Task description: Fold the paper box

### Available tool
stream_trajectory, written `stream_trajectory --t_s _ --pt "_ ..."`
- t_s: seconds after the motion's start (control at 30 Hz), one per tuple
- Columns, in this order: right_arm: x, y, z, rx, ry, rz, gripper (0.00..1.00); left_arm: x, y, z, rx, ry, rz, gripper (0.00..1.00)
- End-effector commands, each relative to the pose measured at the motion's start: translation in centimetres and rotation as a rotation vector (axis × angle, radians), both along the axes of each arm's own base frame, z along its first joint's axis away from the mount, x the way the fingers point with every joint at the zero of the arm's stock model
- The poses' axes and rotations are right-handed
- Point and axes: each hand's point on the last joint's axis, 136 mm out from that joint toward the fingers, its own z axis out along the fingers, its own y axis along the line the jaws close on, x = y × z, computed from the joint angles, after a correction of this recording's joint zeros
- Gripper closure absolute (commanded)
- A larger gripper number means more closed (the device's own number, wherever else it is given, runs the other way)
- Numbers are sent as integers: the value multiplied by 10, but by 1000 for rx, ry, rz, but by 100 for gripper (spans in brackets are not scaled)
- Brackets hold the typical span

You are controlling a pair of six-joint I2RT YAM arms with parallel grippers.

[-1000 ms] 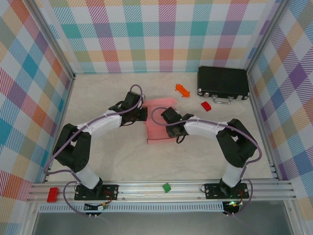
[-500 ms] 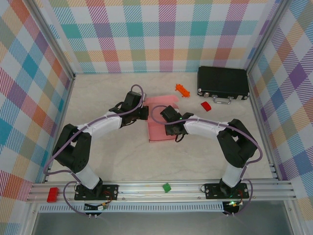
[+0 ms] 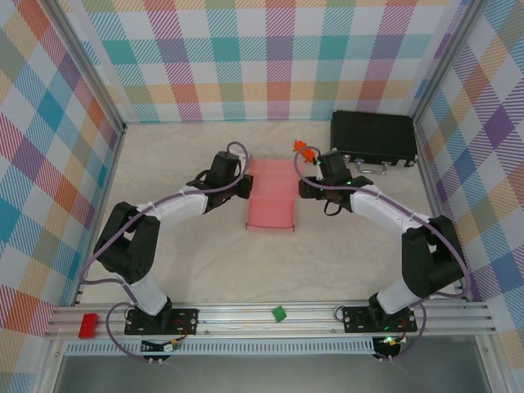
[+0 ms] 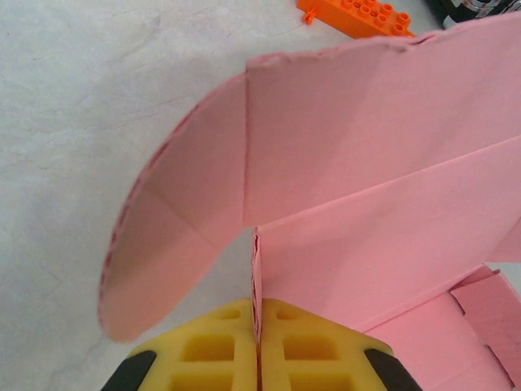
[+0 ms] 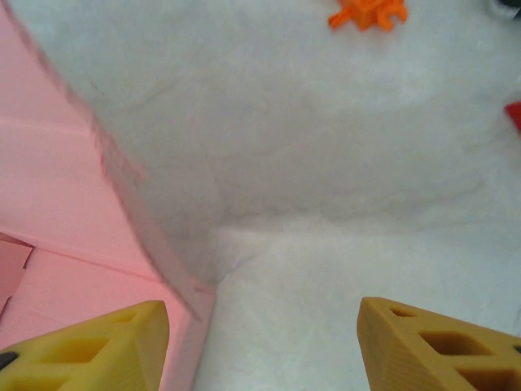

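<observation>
The pink paper box point(image 3: 272, 196) lies half-formed in the middle of the table, with walls and flaps partly raised. My left gripper point(image 3: 243, 187) is at its left side. In the left wrist view the left gripper point(image 4: 258, 326) is shut on the thin upright edge of the paper box point(image 4: 366, 163), and a rounded flap curls away to the left. My right gripper point(image 3: 302, 191) stands just off the box's right edge. In the right wrist view the right gripper point(image 5: 262, 326) is open over bare table, with the paper box point(image 5: 49, 204) beside its left finger.
A black hard case point(image 3: 373, 139) sits at the back right. An orange brick point(image 3: 304, 150) lies behind the box, close to the right arm. A small red bit point(image 5: 514, 114) lies to the right. A green block point(image 3: 279, 312) and a red block point(image 3: 88, 324) rest on the front rail.
The right gripper has opened and swung from over the box toward the back right, ending beside its right edge. The box now lies squarer and more spread out. The left gripper has kept its grip.
</observation>
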Motion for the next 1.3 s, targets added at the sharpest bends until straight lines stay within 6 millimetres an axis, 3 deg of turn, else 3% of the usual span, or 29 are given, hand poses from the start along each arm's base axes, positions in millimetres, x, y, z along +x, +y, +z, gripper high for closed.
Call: stream_trajectory --t_s 0.0,0.13,0.37,0.53,0.73,1.03,1.27 --pt "-1 9 9 54 -35 162 38 8 -12 8 7 -49 -52 93" --pt "-3 21 14 85 -39 304 41 10 -14 10 7 -54 -54 93" --pt "1 36 10 138 4 352 51 11 -12 15 2 -66 -44 93" --pt "5 40 8 138 -6 345 74 10 -12 19 -16 -71 -34 93" --pt "11 39 8 62 -51 281 87 9 -13 26 -85 -77 6 92" --pt "14 43 9 -30 -159 203 97 7 -13 29 -134 -118 61 90" --pt "6 51 10 -38 -233 145 97 2 -10 29 -149 -166 128 87"
